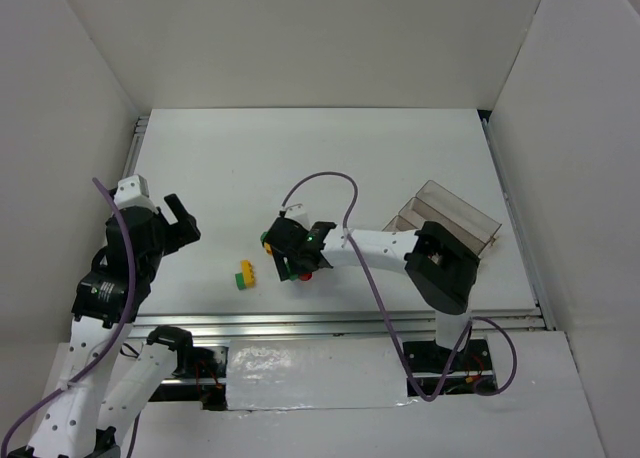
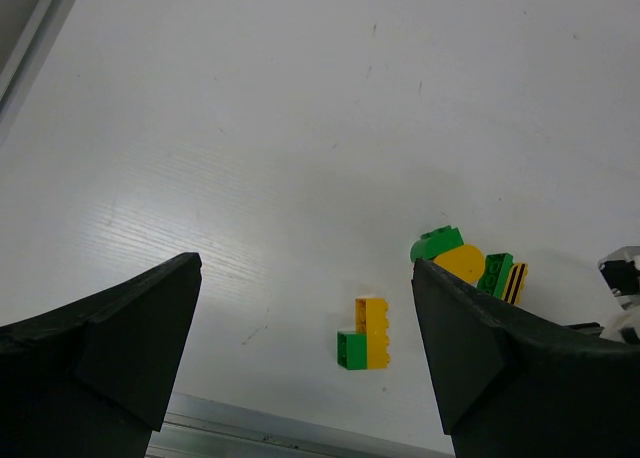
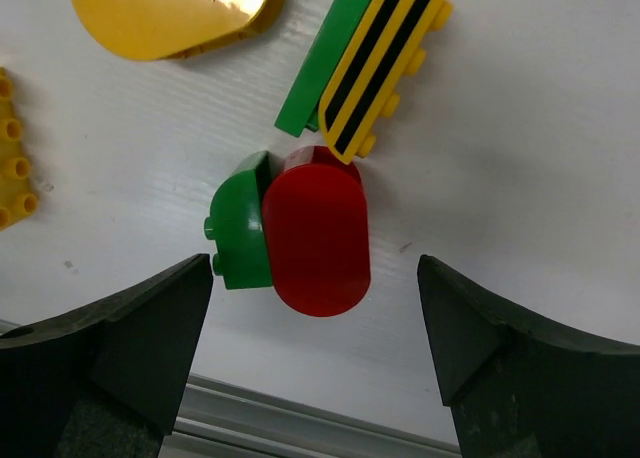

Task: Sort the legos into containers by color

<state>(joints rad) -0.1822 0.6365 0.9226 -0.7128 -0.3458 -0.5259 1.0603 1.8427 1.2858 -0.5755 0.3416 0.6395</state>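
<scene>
A red rounded lego lies against a green rounded one on the white table. My right gripper is open just above them, one finger on each side, touching neither. Beyond them lie a yellow black-striped brick, a green flat brick and a yellow rounded piece. A joined yellow and green brick lies to the left of the cluster and shows in the left wrist view. My left gripper is open and empty, further left. The clear tray stands at the right.
A metal rail runs along the table's near edge, close below the legos. White walls enclose the table on three sides. My right arm's elbow sits in front of the tray and hides part of it.
</scene>
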